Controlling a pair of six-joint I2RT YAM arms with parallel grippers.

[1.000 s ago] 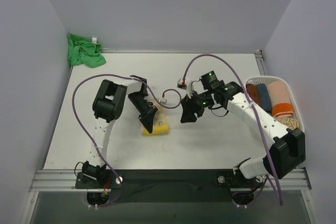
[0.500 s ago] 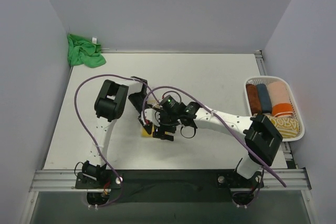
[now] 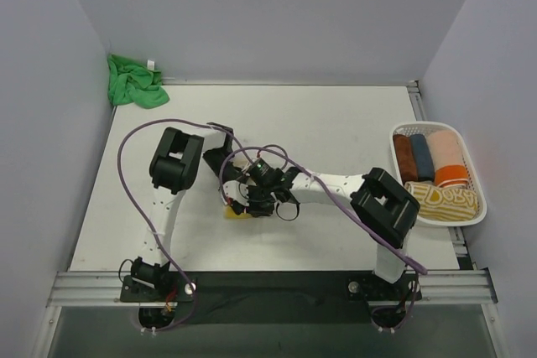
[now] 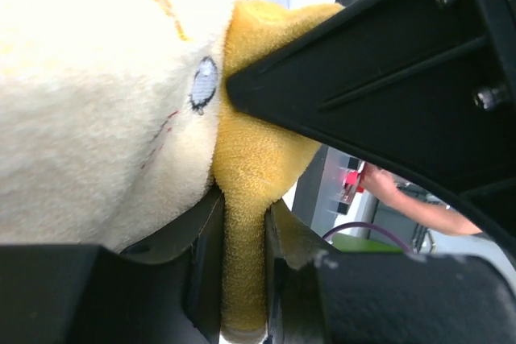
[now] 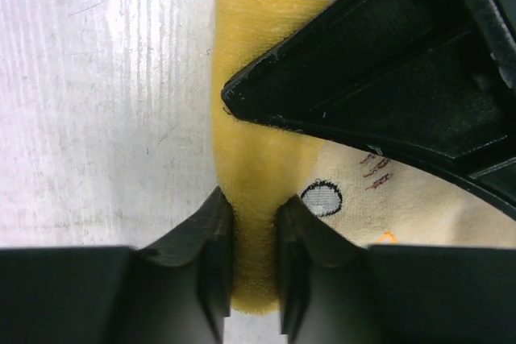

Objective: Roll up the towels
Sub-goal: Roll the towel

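Room lies open on every side of the pale yellow towel (image 3: 236, 213), which sits a little left of the bench (image 3: 336, 115) middle, nearer the near edge than the far one. The 2 arms meet over it: the left gripper (image 4: 242, 267) is clamped on a darker yellow fold, and the right gripper (image 5: 255, 259) is pinched tight on its folded edge. The green towel (image 3: 134, 81) lies bunched in the far left corner, well apart, and the white basket (image 3: 397, 133) of rolled cloths (image 3: 428, 158) stands at the right edge.
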